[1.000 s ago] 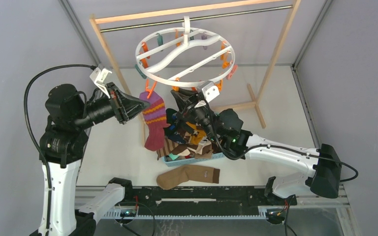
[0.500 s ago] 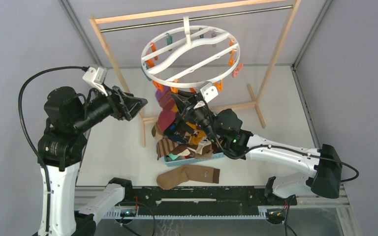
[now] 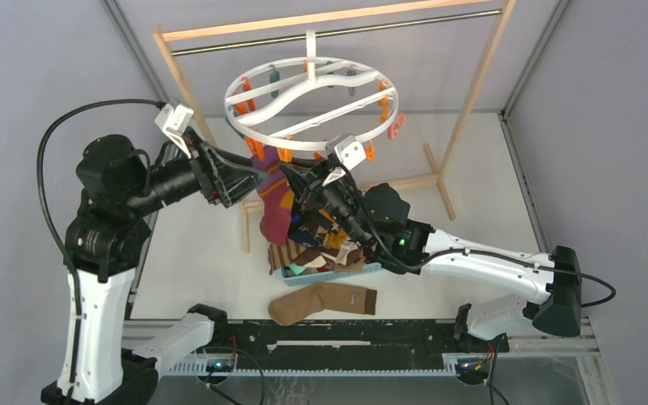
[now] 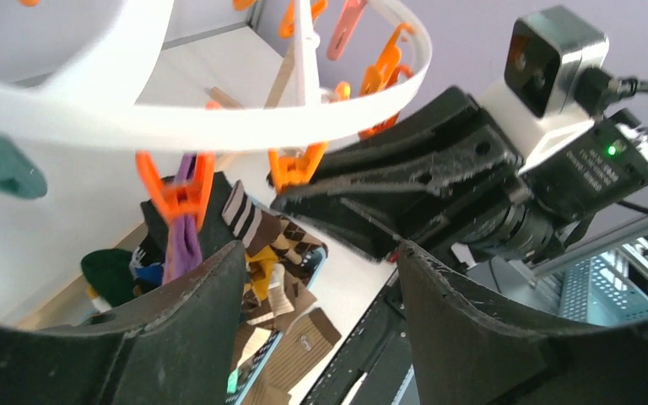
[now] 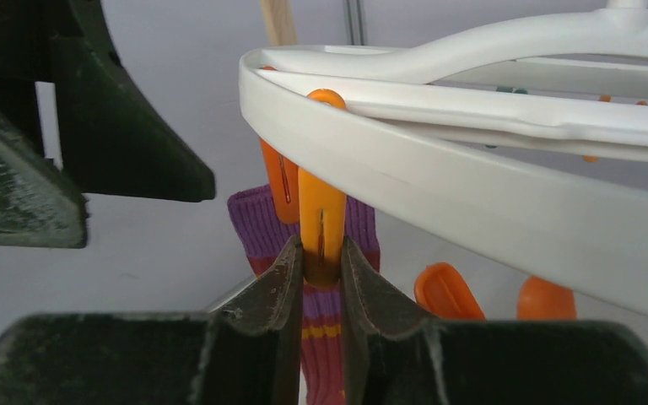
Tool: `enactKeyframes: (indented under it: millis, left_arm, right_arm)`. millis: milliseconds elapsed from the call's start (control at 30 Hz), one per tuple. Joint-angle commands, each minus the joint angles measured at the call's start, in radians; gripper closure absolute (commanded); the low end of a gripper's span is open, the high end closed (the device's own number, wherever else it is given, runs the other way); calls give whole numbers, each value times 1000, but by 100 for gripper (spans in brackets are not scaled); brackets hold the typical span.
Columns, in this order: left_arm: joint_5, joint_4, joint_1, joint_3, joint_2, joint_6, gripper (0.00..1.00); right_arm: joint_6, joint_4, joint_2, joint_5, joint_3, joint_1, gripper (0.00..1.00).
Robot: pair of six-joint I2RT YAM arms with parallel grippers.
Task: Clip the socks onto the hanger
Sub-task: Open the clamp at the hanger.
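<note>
The white round hanger [image 3: 299,94] hangs by its hook from the rack's rod, with orange clothespins dangling from its near rim. A purple, maroon and yellow striped sock [image 3: 277,207] hangs from one orange pin [image 4: 181,190]. My right gripper [image 5: 316,253] is shut on a neighbouring orange clothespin [image 5: 321,219] under the ring [image 5: 472,194], and the sock's purple cuff [image 5: 253,219] shows just behind it. My left gripper [image 4: 321,261] is open and holds nothing; it sits just left of the sock [image 4: 183,245]. More socks [image 3: 325,240] are heaped in the basket below.
A light-blue basket [image 3: 337,272] holds the sock pile. A brown sock [image 3: 322,301] lies on the table in front of it. The wooden rack's posts [image 3: 472,93] stand on either side of the hanger. The two grippers [image 3: 257,181] [image 3: 297,181] are close together.
My left gripper opened and let go of the striped sock, drew back, then came back towards the hanger. The sock now hangs from its pin. The ring swung. My right gripper rose slightly.
</note>
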Motion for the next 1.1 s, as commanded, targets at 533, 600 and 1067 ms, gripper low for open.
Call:
enactKeyframes:
  millis: [533, 600, 1067]
  left_arm:
    - [-47, 130, -42, 77, 144, -60, 37]
    - [-60, 139, -43, 73, 150, -58, 38]
    - [-50, 160, -57, 79, 188, -74, 44]
  right_arm:
    - [2, -56, 70, 28, 143, 51, 88]
    - [4, -56, 73, 25, 146, 52, 88]
    - [20, -83, 96, 7, 179, 51, 88]
